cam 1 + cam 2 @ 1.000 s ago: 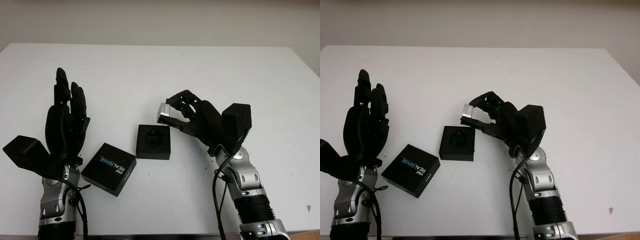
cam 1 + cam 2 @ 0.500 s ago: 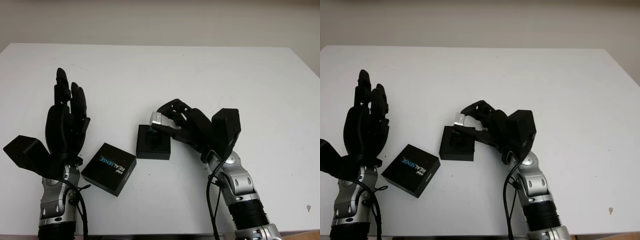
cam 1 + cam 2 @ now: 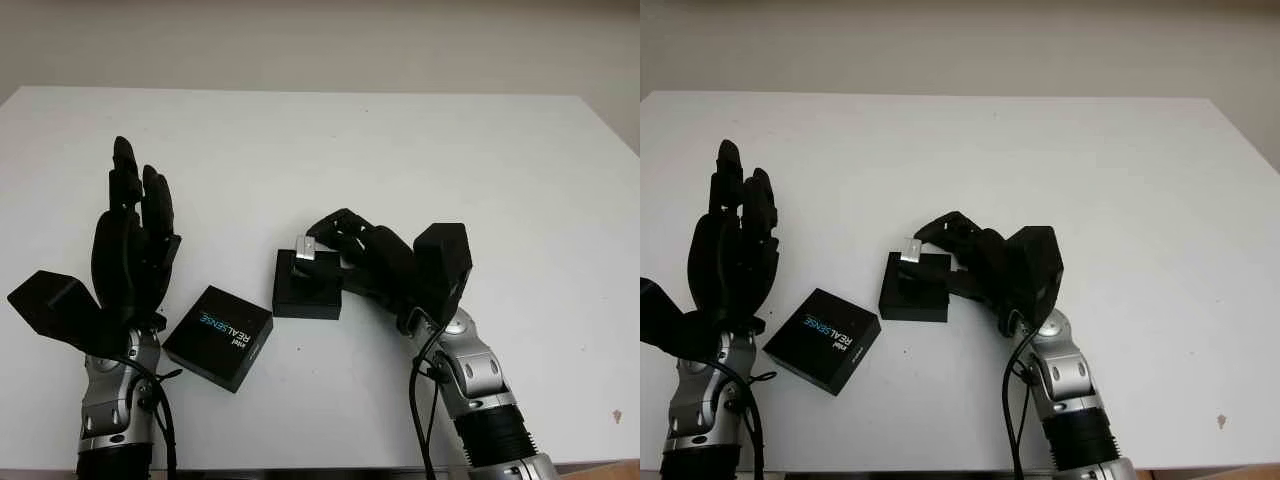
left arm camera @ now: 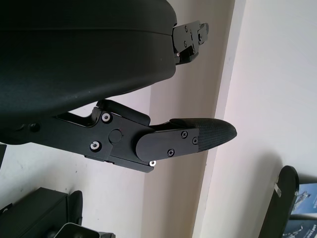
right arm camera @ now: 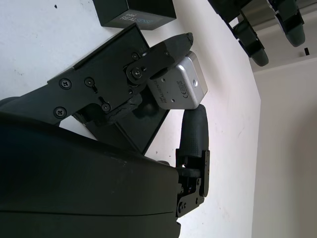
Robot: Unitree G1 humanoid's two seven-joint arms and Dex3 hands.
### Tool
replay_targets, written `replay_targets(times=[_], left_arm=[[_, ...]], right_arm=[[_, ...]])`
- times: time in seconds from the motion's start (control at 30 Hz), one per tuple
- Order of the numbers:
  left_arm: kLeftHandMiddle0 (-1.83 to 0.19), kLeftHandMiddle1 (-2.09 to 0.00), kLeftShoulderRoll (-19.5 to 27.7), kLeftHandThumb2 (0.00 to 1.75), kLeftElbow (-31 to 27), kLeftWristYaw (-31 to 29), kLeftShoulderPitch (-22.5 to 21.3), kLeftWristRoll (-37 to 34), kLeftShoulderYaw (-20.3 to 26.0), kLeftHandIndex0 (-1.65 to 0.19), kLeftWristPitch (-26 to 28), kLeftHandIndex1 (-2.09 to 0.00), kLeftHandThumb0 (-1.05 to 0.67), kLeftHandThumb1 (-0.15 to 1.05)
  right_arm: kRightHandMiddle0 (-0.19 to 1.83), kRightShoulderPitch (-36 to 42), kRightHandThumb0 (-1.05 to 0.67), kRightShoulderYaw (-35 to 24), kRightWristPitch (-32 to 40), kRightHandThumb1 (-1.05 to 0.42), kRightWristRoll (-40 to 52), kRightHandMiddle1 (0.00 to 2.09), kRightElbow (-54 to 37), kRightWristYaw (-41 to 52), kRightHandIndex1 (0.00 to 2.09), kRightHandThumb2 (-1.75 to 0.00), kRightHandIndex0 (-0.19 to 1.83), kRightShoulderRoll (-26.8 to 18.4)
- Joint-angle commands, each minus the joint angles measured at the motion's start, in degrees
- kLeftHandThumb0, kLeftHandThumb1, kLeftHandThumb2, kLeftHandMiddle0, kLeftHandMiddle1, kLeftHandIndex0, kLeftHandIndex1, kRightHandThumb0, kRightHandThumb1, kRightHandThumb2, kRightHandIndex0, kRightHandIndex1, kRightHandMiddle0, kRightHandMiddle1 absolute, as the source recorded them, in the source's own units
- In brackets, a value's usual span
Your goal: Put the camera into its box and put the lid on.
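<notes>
- One small silver metal camera [image 3: 306, 248], a rounded block.
- One open black square box [image 3: 306, 294].
- One black square lid [image 3: 218, 337] with white and blue lettering.
- Two black robot hands: left hand [image 3: 133, 240], right hand [image 3: 345, 250].
- One white table [image 3: 400, 150].

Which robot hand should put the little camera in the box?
The right hand. It already holds the silver camera right over the open black box. The left hand is open, raised off to the side near the lid.
</notes>
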Motion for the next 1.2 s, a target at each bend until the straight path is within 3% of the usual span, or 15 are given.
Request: replay_targets(times=[0.0, 1.17], left_arm=[[0.19, 0.00, -0.10, 0.48, -0.79, 0.14, 0.22, 0.00, 0.02, 0.19, 0.06, 0.00, -0.66, 1.05], [0.19, 0.00, -0.51, 0.47, 0.08, 0.03, 0.04, -0.20, -0.17, 0.19, -0.46, 0.00, -0.67, 1.05]], right_arm=[[0.20, 0.24, -0.42, 0.00, 0.58, -1.01, 0.06, 1.88, -1.20, -0.01, 0.88, -0.05, -0.19, 0.19], [0.20, 0.75, -0.44, 1.06, -0.50, -1.01, -1.05, 1.93, 2.40, 0.17, 0.88, -0.05, -0.19, 1.91]])
